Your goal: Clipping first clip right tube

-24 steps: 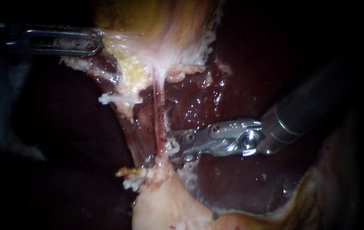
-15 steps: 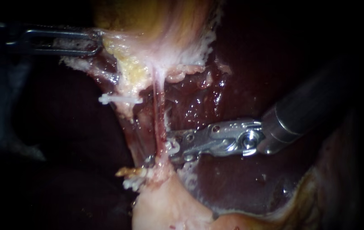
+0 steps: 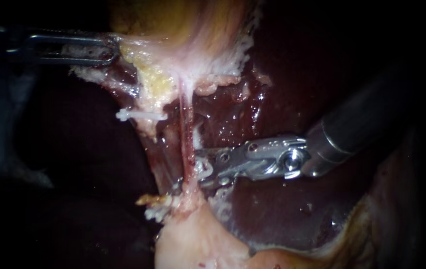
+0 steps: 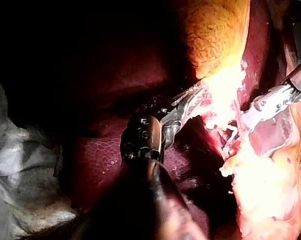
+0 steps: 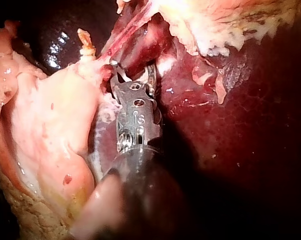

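**Desk:** Two instruments on the sheet. State of each?

**Operator:** Item one, my left instrument (image 3: 112,48), entering at the upper left of the frame. Its jaws are clenched on a fold of pale tissue (image 3: 145,60), pressing it from both sides. Item two, my right instrument (image 3: 196,168), shaft entering from the right edge, tip just left of centre. Its jaws are parted, with a clear gap between them and an open white clip held there.

**Desk:** Location of the right tube (image 3: 187,134)?

**Operator:** It is thin and pink, and runs top to bottom just left of centre. It is stretched between the pale tissue above and a pale mound (image 3: 193,239) at the lower edge. My right jaws stand one above and one below a point low on it, tips at the tube. I cannot tell whether either jaw touches it.

**Desk:** Other entries?

**Operator:** Another white clip (image 3: 140,115), lying crosswise on the strand (image 3: 148,134) left of the tube, higher in the frame than my right jaws. Liver (image 3: 272,214), dark red and wet, behind the right instrument.
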Motion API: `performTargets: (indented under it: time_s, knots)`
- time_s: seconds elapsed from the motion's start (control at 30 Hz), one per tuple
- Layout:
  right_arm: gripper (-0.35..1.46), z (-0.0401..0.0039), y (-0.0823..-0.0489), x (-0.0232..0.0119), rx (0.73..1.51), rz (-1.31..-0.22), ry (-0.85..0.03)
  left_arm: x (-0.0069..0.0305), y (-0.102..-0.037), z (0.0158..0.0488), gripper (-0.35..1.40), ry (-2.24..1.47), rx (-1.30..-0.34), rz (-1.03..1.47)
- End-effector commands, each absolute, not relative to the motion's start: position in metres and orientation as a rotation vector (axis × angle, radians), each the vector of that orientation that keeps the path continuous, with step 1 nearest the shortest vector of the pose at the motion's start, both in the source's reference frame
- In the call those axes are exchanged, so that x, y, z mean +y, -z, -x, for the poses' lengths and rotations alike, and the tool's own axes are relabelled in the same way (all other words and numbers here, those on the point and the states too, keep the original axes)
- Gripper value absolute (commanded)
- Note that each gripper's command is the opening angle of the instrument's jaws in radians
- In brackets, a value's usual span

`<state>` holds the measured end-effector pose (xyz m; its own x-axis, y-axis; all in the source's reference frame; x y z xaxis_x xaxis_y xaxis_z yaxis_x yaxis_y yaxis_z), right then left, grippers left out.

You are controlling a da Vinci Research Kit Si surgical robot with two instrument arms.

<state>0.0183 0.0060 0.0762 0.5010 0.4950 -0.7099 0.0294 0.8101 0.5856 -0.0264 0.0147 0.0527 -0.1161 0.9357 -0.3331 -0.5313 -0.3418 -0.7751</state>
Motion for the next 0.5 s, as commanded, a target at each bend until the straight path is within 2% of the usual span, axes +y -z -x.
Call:
performTargets:
  time_s: [0.03,0.5]
  knots:
    - [0.50,-0.0180,-0.0758,0.0064,1.022,-0.581,-0.296,0.0147,-0.0527,0.0264,-0.35,-1.694,-0.584,0.995]
    - [0.50,-0.0132,-0.0706,0.0086,1.044,-0.584,-0.293,0.0147,-0.0527,0.0263,-0.35,-1.694,-0.585,0.995]
